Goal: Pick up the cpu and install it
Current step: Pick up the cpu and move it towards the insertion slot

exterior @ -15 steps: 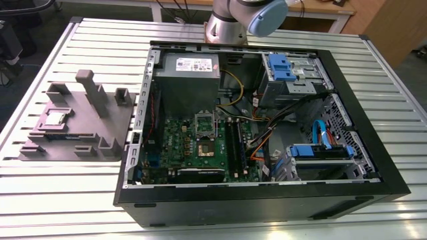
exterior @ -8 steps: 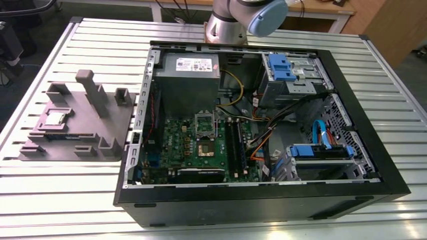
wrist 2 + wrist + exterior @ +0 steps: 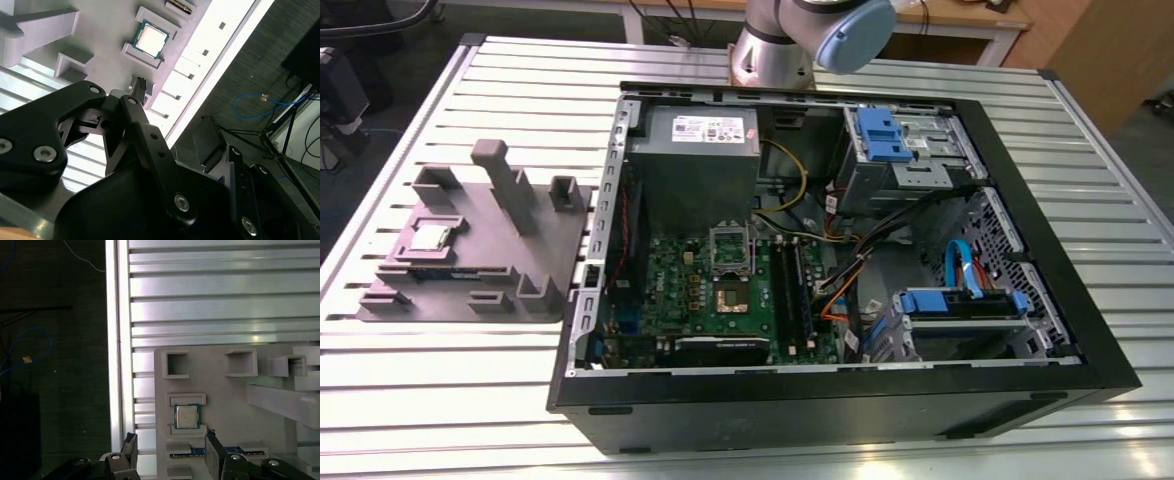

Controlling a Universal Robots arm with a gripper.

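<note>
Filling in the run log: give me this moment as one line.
cpu: flat in grey holder pocket | gripper: open, empty, near cpu, not touching | install: not yet done

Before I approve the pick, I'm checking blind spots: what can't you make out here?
Too small in both wrist views: corner mark on the cpu.
Too small in the exterior view: contacts of the motherboard socket.
Cut off by the exterior view's top edge: the arm.

Above the cpu (image 3: 187,416) seems clear, though the grey holder's posts (image 3: 498,175) rise nearby
</note>
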